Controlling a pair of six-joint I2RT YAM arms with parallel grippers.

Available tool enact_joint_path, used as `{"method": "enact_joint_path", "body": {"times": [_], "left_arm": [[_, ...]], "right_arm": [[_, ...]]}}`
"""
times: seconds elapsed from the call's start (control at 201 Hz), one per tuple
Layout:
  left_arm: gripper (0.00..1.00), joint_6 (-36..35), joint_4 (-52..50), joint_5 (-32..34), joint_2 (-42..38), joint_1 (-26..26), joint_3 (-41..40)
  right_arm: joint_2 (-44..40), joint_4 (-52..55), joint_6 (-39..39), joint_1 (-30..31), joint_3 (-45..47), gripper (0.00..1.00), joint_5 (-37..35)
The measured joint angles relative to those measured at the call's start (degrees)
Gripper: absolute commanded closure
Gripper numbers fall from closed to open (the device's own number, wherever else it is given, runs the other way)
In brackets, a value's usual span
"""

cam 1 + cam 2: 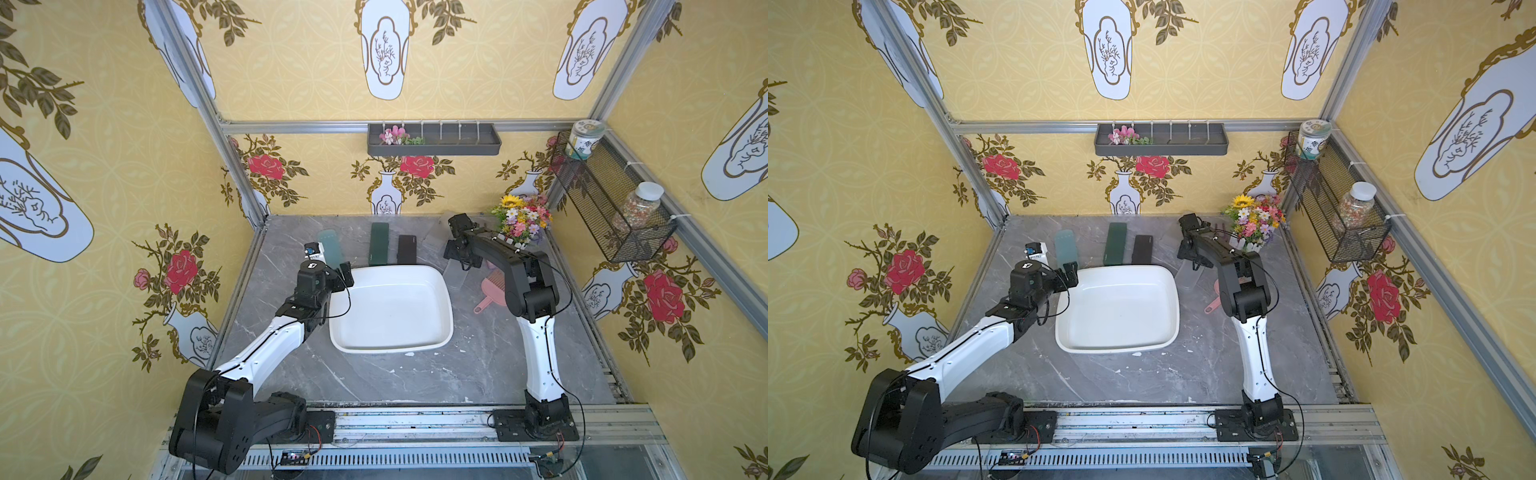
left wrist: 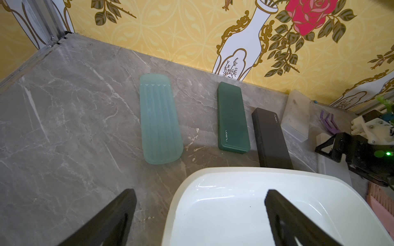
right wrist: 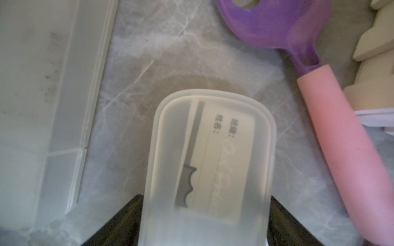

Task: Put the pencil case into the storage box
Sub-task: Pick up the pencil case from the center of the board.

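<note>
Grey marble tabletop (image 1: 415,374) | I am watching the right gripper (image 3: 204,200) clamping the frosted translucent plastic pencil case (image 3: 204,161) across its narrow width, right of the shallow white plastic storage box (image 1: 390,307) at centre frame | left gripper (image 2: 200,191) hovering wide, empty, at the box's upper-left corner, leaving its middle free.

The storage box (image 1: 390,307) is smooth, glossy white plastic. The surface (image 1: 374,382) looks like grey veined stone, dull-sheened. The frosted pencil case (image 3: 204,170) is cloudy translucent plastic. The teal case (image 2: 160,121) is frosted and ribbed. The green case (image 2: 232,119) and black case (image 2: 271,138) are smooth and matt.
</note>
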State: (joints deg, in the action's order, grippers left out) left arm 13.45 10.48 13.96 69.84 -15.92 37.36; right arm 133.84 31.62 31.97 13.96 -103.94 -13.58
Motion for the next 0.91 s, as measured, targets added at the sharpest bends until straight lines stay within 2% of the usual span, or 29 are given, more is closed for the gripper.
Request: {"method": "enact_joint_path", "body": {"times": [0.912], "left_arm": [[0.0,0.0,-0.2,0.2,0.3,-0.1,-0.1]], "right_arm": [[-2.6,-4.8,-11.0,-0.3,4.5,0.18,4.8]]}}
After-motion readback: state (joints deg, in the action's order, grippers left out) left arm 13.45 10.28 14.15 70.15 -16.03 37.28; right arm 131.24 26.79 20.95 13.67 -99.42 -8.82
